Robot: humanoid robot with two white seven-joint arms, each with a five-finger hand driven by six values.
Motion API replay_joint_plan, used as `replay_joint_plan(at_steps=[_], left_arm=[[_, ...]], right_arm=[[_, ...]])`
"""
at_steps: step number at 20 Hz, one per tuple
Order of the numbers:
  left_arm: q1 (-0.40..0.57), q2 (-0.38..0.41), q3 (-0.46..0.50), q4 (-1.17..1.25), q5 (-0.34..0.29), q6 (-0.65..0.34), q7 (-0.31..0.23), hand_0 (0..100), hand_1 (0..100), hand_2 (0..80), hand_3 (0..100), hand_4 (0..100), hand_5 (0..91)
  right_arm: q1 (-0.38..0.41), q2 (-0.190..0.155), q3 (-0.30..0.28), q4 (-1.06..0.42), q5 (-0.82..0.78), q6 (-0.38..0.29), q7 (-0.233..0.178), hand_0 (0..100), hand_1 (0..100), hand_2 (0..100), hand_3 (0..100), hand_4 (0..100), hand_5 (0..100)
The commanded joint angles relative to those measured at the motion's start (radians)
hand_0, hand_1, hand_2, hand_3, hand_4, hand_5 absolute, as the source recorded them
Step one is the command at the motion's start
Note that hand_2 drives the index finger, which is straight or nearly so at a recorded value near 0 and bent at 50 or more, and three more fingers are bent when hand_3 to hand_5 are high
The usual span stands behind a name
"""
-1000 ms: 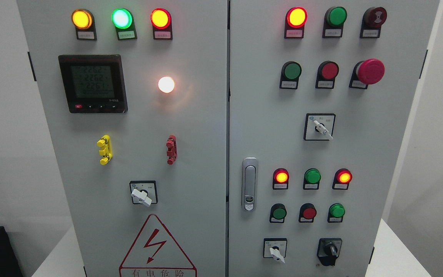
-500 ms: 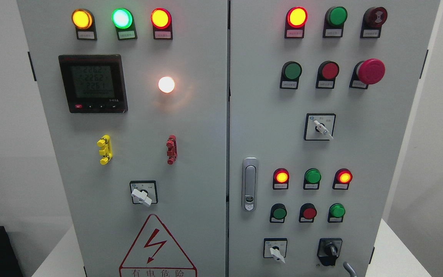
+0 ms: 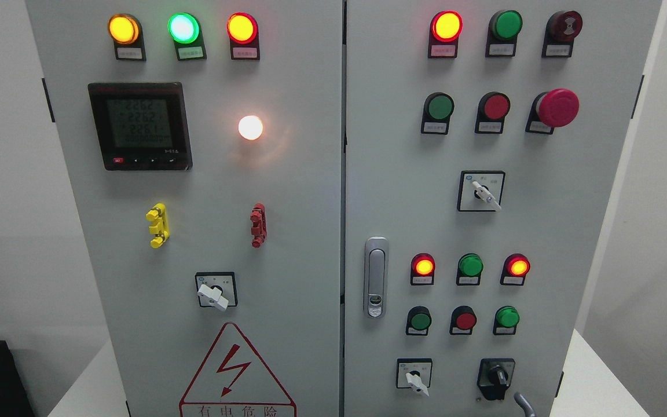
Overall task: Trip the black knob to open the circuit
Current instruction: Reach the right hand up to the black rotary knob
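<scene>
The black knob (image 3: 497, 377) sits at the lower right of the grey cabinet's right door (image 3: 403, 191), its handle pointing roughly straight up. Just right of it and a little lower, a thin grey curved part of my right hand (image 3: 523, 403) pokes up from the bottom edge. It stands slightly apart from the knob. Too little of the hand shows to tell how it is held. My left hand is out of view.
A white selector switch (image 3: 416, 377) is left of the knob, with red and green buttons and lit lamps above. A red mushroom stop button (image 3: 557, 108) juts out at upper right. A door latch (image 3: 376, 278) sits mid-panel. The cabinet stands on a white floor (image 3: 588, 376).
Earlier no hand showed. A grey part of my right hand has since risen at the bottom edge beside the black knob and edged slightly up and left.
</scene>
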Motion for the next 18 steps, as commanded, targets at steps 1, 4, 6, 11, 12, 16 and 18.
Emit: replay_joint_plan(at_steps=[1,4,6,11,12,16,18], left_arm=[[0.000,0.000,0.001,0.001,0.002,0.000,0.000,12,39,0.0,0,0,0.0],[0.000,0.000,0.001,0.001,0.002,0.001,0.000,12,39,0.0,0,0,0.0],[0.000,0.000,0.001,0.001,0.002,0.001,0.000,12,39,0.0,0,0,0.0],[0.000,0.000,0.001,0.001,0.002,0.001,0.000,12,39,0.0,0,0,0.0],[-0.002,0.000,0.001,0.001,0.002,0.001,0.000,12,39,0.0,0,0,0.0],[0.000,0.000,0.001,0.001,0.002,0.001,0.000,12,39,0.0,0,0,0.0],[-0.002,0.000,0.001,0.001,0.002,0.001,0.000,12,39,0.0,0,0,0.0]], right_arm=[[-0.015,0.005,0.004,-0.020,-0.004,-0.005,0.004,71,78,0,100,100,95],[-0.020,0.009,0.006,-0.020,-0.002,-0.004,0.004,71,78,0,100,100,95],[-0.021,0.009,0.007,-0.020,-0.002,-0.004,0.005,71,79,0,100,100,95],[-0.021,0.017,0.021,-0.020,-0.002,-0.004,0.005,71,79,0,100,100,95],[-0.021,0.015,0.021,-0.022,-0.002,-0.004,0.005,71,79,0,100,100,95],[-0.018,0.017,0.027,-0.023,-0.001,-0.005,0.005,71,79,0,100,100,95],[-0.018,0.017,0.029,-0.025,-0.001,-0.005,0.005,71,79,0,100,100,95]])
